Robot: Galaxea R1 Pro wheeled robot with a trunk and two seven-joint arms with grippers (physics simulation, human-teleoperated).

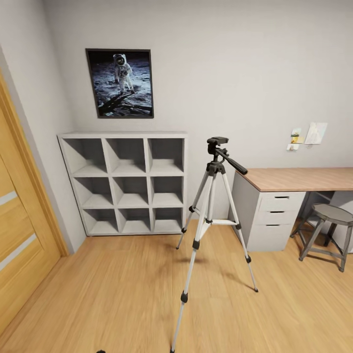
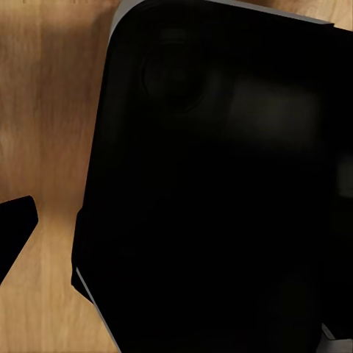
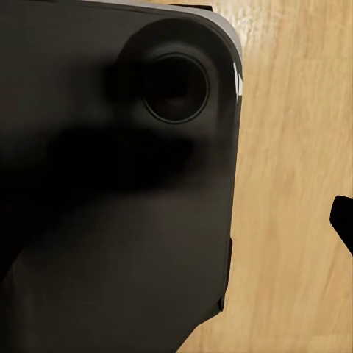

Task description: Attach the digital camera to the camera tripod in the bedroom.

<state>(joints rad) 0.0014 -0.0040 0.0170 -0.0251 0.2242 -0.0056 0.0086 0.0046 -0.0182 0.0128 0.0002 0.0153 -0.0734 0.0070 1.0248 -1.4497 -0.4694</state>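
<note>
Near the room's middle, on the light wood plank floor [image 1: 113, 294], stands the tall silver-legged camera tripod [image 1: 212, 215], beside the wood-topped white desk [image 1: 294, 179]. Best roll closer slowly, clear of its splayed legs. Whether either tool is wide or narrow, I cannot tell.

I see the camera tripod [image 1: 212, 230] standing on the floor [image 1: 113, 294] ahead of me, the shelf unit [image 1: 125, 184] behind it to the left, the desk [image 1: 294, 196] right, a stool [image 1: 328, 233] beside the desk.
</note>
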